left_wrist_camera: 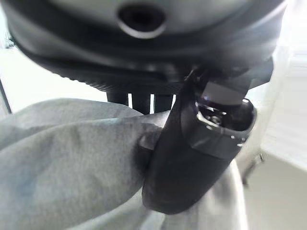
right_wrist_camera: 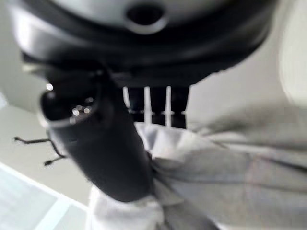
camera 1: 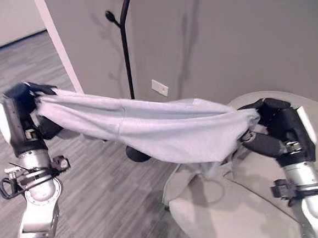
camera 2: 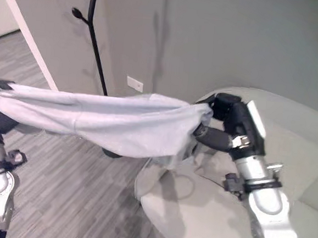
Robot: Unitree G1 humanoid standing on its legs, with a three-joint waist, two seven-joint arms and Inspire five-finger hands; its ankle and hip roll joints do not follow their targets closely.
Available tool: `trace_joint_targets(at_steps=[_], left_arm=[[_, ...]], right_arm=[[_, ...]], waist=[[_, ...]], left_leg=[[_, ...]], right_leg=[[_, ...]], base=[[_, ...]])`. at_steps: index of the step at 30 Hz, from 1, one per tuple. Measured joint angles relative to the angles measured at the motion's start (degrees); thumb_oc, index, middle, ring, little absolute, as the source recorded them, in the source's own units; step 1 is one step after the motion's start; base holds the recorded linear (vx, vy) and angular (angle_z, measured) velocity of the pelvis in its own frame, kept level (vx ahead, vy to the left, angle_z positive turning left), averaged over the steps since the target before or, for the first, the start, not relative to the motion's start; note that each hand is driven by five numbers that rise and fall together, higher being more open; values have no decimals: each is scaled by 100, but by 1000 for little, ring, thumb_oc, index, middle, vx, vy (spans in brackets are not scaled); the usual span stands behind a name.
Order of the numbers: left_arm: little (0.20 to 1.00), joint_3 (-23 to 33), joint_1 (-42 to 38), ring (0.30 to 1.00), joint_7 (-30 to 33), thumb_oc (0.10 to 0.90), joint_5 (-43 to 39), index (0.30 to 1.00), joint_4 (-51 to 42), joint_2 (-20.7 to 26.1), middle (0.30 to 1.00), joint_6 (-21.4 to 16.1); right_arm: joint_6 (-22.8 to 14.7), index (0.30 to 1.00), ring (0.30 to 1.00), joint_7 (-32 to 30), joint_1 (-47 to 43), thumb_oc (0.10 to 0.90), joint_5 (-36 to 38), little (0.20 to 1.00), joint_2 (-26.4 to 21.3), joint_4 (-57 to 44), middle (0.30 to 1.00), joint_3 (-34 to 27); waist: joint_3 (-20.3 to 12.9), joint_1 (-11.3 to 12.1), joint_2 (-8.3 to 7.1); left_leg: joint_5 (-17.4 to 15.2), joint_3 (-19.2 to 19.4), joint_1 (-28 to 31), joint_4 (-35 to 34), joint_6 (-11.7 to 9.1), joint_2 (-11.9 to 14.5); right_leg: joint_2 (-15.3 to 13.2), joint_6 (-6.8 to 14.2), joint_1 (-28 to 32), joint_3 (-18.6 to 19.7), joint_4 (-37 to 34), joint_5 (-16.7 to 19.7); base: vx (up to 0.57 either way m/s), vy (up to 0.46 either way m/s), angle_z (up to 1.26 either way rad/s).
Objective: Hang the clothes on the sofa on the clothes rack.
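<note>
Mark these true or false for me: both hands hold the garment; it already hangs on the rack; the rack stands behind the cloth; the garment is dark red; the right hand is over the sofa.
1. Both the left hand and right hand grip the grey garment: true.
2. It hangs on the clothes rack: false, it is stretched between the hands.
3. The rack stands behind the cloth: true.
4. The garment is dark red: false, light grey.
5. The right hand is over the sofa: true.

Light grey garment (camera 1: pixel 147 126), stretched sideways in the air, sagging in the middle, above the pale sofa's (camera 1: pixel 250 214) edge; black clothes rack (camera 1: pixel 126 56) behind.
</note>
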Motion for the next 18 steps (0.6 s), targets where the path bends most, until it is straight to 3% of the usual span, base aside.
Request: trace_joint_targets(at_steps=[1, 3, 4, 5, 6, 7, 8, 9, 10, 11, 12, 13, 14, 15, 16, 17, 18], left_arm=[[300, -429, 58, 300, 10, 400, 193, 300, -51, 73, 300, -8], [300, -987, 39, 300, -11, 400, 242, 300, -138, 128, 300, 9], [300, -1219, -61, 300, -5, 400, 414, 300, -167, 204, 300, 17], [300, -1533, -116, 300, -11, 400, 737, 300, -131, 290, 300, 22], [300, -1523, -41, 300, -2, 400, 951, 300, -86, 537, 300, 113], [300, -1506, -41, 300, 1, 400, 945, 300, -4, 485, 300, 186], [300, -1503, 268, 300, 84, 400, 905, 300, -266, -197, 300, 308], [300, -1394, 354, 300, 99, 400, 858, 300, -337, -519, 300, 243], [300, -1344, 270, 300, 12, 400, 851, 300, -97, -422, 300, 272], [300, -1309, 88, 300, 37, 400, 842, 300, 76, -372, 300, 308], [300, -1302, 40, 300, -12, 400, 835, 300, 233, -564, 300, 313], [300, -1305, 50, 300, -14, 400, 806, 300, 326, -760, 300, 312], [300, -1306, 51, 300, -43, 400, 788, 300, 460, -665, 300, 311], [300, -1264, 86, 300, -54, 400, 736, 300, 503, -566, 300, 314], [300, -1121, 57, 300, -49, 400, 723, 300, 486, -306, 300, 295], [300, -914, -82, 300, -34, 400, 725, 300, 486, -44, 300, 274], [300, -552, 78, 300, -4, 400, 720, 300, 307, -217, 300, 253]], right_arm=[[-98, 300, 300, -212, 436, 400, -344, 300, 505, 63, 300, -289], [19, 300, 300, -469, 1164, 400, -799, 300, 1060, 64, 300, -337], [100, 300, 300, -691, 1262, 400, -943, 300, 1468, 23, 300, -317], [224, 300, 300, -970, 1175, 400, -1150, 300, 1572, -36, 300, -301], [306, 300, 300, -1092, 825, 400, -1322, 300, 1211, -137, 300, 356], [270, 300, 300, -1081, 789, 400, -1376, 300, 1086, -307, 300, 455], [283, 300, 300, -1054, 999, 400, -1341, 300, 820, -566, 300, 657], [257, 300, 300, -892, 1412, 400, -1316, 300, 786, -962, 300, 896], [2, 300, 300, -868, 1540, 400, -1294, 300, 443, -1058, 300, 771], [-115, 300, 300, -879, 891, 400, -1244, 300, 82, -773, 300, 382], [-144, 300, 300, -914, 146, 400, -1127, 300, 94, -284, 300, 167], [-132, 300, 300, -919, 108, 400, -1040, 300, 46, -100, 300, 140], [-106, 300, 300, -879, 71, 400, -1045, 300, -49, -29, 300, 158], [-113, 300, 300, -860, -26, 400, -1050, 300, -179, 89, 300, 139], [-110, 300, 300, -848, -150, 400, -1051, 300, -148, 234, 300, 136], [-111, 300, 300, -866, -170, 400, -1063, 300, -114, 246, 300, 47], [-95, 300, 300, -898, -198, 400, -1210, 300, -200, 123, 300, 32]], waist=[[-176, 8, 288], [-89, 96, 61], [26, 146, -191], [5, 74, -303], [34, 2, -363], [77, -20, -332], [274, -27, 132], [436, -103, 51], [376, -408, -187], [250, -408, -502], [335, -359, -271], [289, -200, -211], [269, -66, -260], [189, 48, 37], [118, 80, 167], [36, 38, 263], [-215, 257, 406]], left_leg=[[-1024, 367, 106, -83, -130, -33], [-1256, 466, -28, 318, 425, -812], [-1588, 718, -116, 826, 915, -1291], [-1609, 1114, -127, 555, 1556, -2045], [-1463, 1444, 4, 230, 1860, -2210], [-1516, 1482, 125, 73, 2074, -2274], [-1255, 1687, 602, -657, 1504, -1870], [-627, 1462, 561, -574, 1211, -1594], [-610, 992, 674, -637, 1253, -1696], [-959, 904, 862, -831, 1321, -2284], [-1330, 774, 825, -583, 1709, -2376], [-1348, 715, 367, 271, 1319, -2361], [-1292, 752, -216, 1464, 1132, -2284], [-1369, 1018, -890, 2869, 1291, -1860], [-1427, 1187, -1211, 3779, 1624, -1515], [-1834, 1055, -1266, 3693, 2446, -1578], [-2382, 1241, 299, 341, 1716, -2408]], right_leg=[[-113, 388, 213, -91, -74, 5], [-865, -148, 268, -27, 172, 687], [-1348, -303, 91, 58, 573, 846], [-2043, -591, -489, -162, 1203, 1436], [-1508, -263, -1112, -845, 1524, 1337], [-1495, -411, -1227, -1041, 1866, 1222], [-169, -90, -1607, -559, 3144, -626], [1607, -141, -1781, 57, 3505, -1306], [2565, -296, -1783, -50, 3377, -1463], [2445, -982, -1564, -481, 2668, -1397], [2405, -1842, -1421, -545, 2560, -1001], [2410, -2137, -1359, -381, 2199, -891], [2384, -2419, -1185, -292, 1664, -354], [2439, -2429, -1086, -594, 1429, -206], [2468, -2416, -1168, -753, 1628, -201], [2420, -1552, -1536, -626, 2152, -268], [1977, -452, -2196, -247, 3966, -1404]], base=[[112, 681, 119], [67, 912, 79], [17, 853, 24], [80, 667, -46], [180, 771, -74], [194, 520, -133], [163, 353, -100], [65, 95, -55], [98, -50, -36], [104, -174, -26], [134, -208, -50], [156, -162, -18], [151, -122, -16], [151, -83, -17], [143, 27, -8], [200, 134, -58], [229, 207, -62]])
